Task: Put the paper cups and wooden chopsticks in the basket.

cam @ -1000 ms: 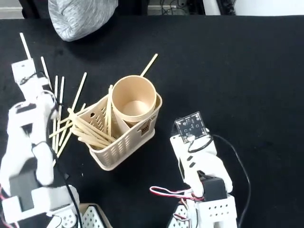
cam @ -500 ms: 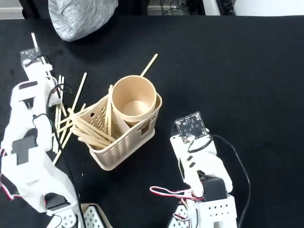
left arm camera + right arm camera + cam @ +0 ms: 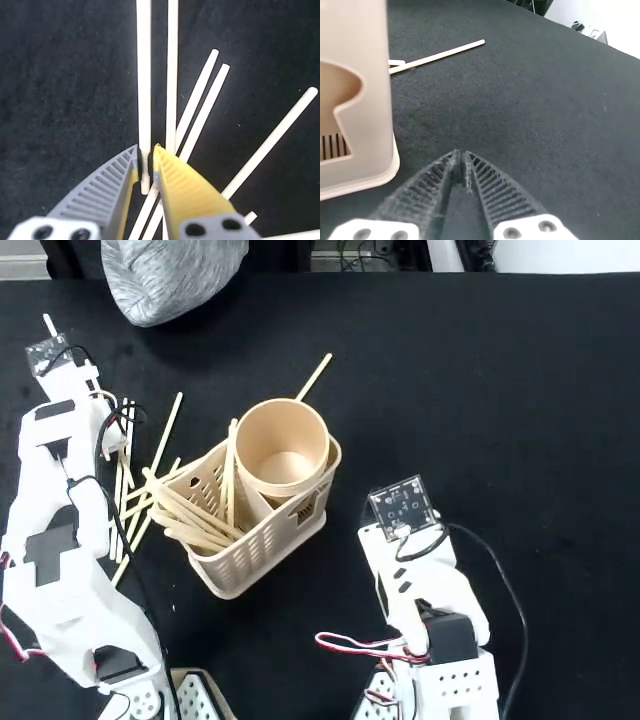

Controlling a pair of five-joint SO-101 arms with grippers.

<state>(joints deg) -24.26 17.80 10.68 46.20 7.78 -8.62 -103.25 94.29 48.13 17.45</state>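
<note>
Left wrist view: left jaws pinch 1 chopstick [image 3: 144, 75] amid others [image 3: 172, 75]; right jaws closed.

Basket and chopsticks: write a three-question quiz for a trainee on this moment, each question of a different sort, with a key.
1. True or false: the paper cup stands inside the basket.
2. Pick one: the left gripper is shut on
A. a chopstick
B. a spoon
C. nothing
3. Fill the blank: the right gripper, beside the basket, is shut and holds ____.

Key: 1 true; 2 A; 3 nothing.
</note>
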